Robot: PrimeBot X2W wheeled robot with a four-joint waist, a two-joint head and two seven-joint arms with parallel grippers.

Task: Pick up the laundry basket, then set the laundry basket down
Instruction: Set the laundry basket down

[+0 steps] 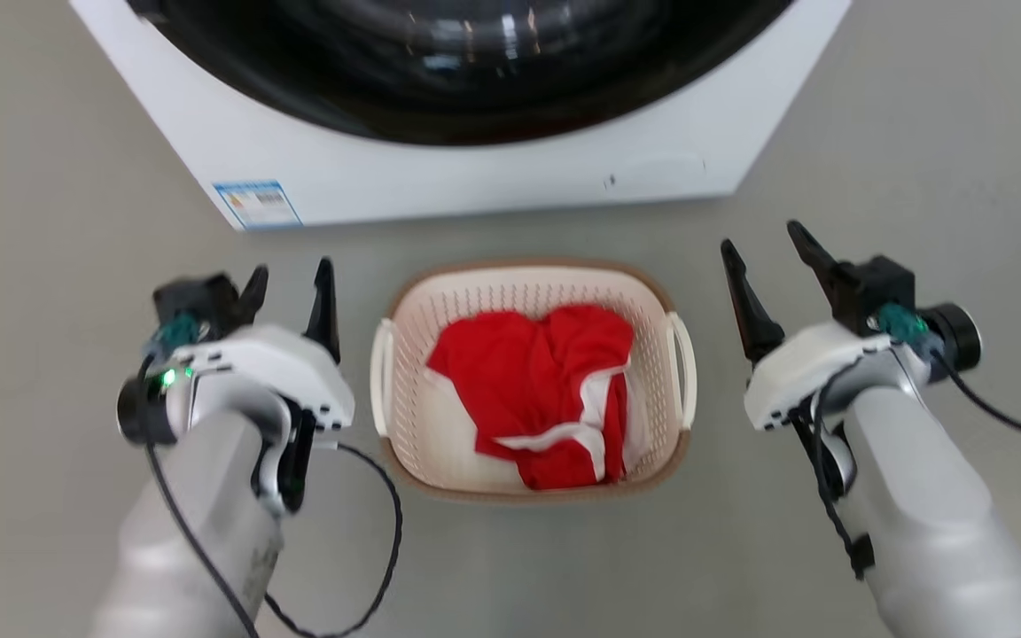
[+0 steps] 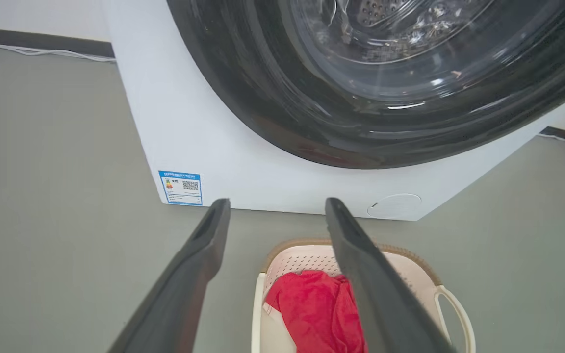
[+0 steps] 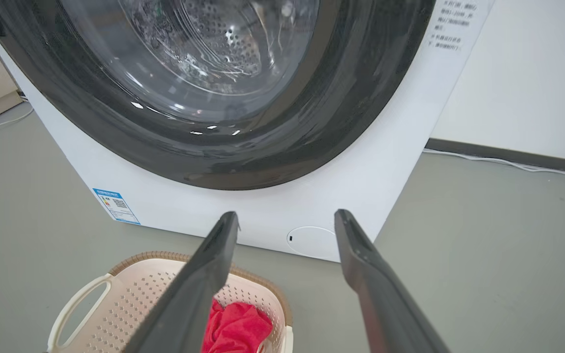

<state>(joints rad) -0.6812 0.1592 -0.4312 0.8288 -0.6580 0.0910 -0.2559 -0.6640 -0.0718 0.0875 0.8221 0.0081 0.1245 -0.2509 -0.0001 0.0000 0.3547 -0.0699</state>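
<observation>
The light is bright, even and diffuse, so shadows are faint: a soft grey edge shows around the laundry basket (image 1: pixel 510 288) between the left claw (image 1: pixel 292 266) and the right claw (image 1: pixel 760 235). The head view is slightly soft throughout. Ahead of both claws, white glints streak the dark glass door (image 1: pixel 466 53) of the washing machine (image 1: pixel 475 177). In the wrist views the wide lens bows the machine's straight edges, and each claw's near fingers (image 2: pixel 184 294) blur toward the bottom edge.
</observation>
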